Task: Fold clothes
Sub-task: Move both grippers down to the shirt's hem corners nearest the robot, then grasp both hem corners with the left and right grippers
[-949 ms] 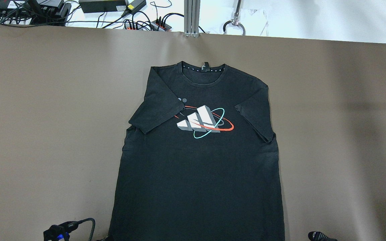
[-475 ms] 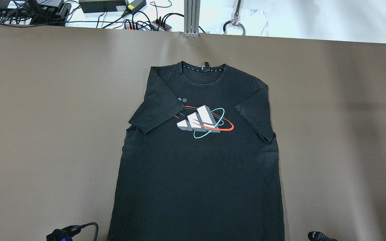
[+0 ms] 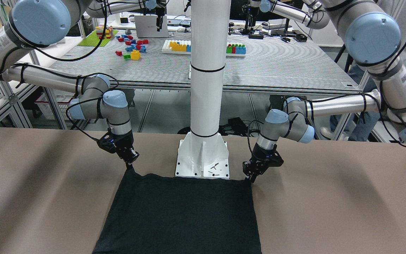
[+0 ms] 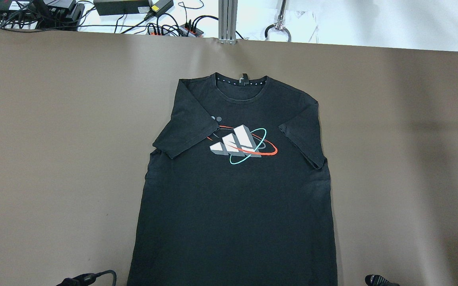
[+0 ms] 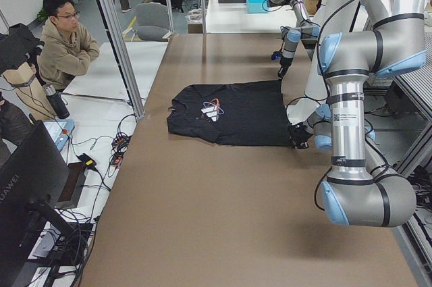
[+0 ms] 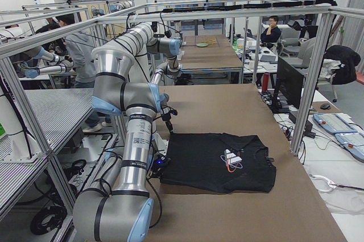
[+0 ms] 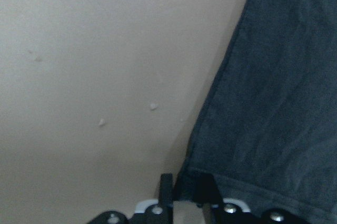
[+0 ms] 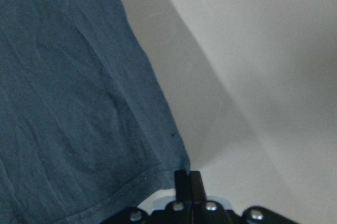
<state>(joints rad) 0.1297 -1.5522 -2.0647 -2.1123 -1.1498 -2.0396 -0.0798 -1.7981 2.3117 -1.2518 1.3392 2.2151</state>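
Note:
The clothes are one black T-shirt with a white, red and teal print on the chest. It lies flat and face up on the brown table, collar at the far side. The hem lies just in front of the white pillar's base. My left gripper is closing on one hem corner, and the left wrist view shows the fabric between its still open fingers. My right gripper is shut on the other hem corner, which it holds slightly raised.
The brown table stretches wide on both sides of the shirt. Cables and power strips lie beyond its far edge. A seated person watches from past the table's far side. Another table with coloured blocks stands behind the robot.
In the overhead view my left wrist and its cable have slid slightly toward the bottom edge. The shirt has barely shifted.

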